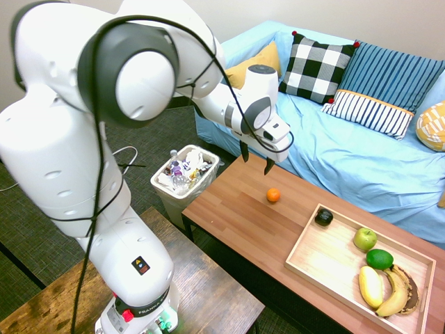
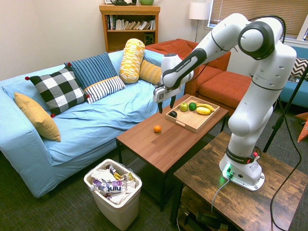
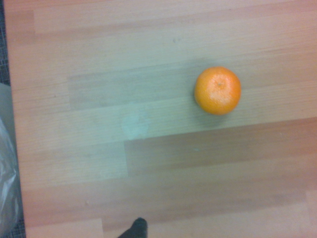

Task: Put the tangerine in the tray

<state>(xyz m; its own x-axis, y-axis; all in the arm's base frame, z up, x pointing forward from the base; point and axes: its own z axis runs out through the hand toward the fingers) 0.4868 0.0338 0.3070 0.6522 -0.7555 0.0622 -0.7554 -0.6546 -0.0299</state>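
While my pincer (image 1: 257, 165) hangs above the worktop (image 1: 233, 198) in the first exterior view, its two dark fingers are apart with nothing between them. Tangerine (image 1: 273, 195): on the bare wood below my fingertips, outside the tray (image 1: 337, 240), not touched by me. Tray: light wood, rectangular, low edges, on the same worktop. Contents noted: a very dark, rounded fruit (image 1: 324, 217) near one corner, a green apple (image 1: 365, 239), a green lime (image 1: 379, 259) just beside the apple, then a plump yellow fruit (image 1: 370, 287) and bananas (image 1: 395, 292) lying together. A bin (image 1: 185, 174) holding litter and a clear bottle stands on the floor by the worktop's end.

Second exterior view: I reach in from the picture's right, fingers pointing down and spread. The tangerine again sits on the worktop, between the bin and the tray, apart from both. The blue-covered sofa (image 2: 96, 130) runs along the worktop's far side, with cushions on it.

Wrist view: tangerine seen from above, stem mark showing, resting on the striped wood grain. A worktop edge shows, with a piece of the bin's clear liner (image 3: 7, 183) beyond it.
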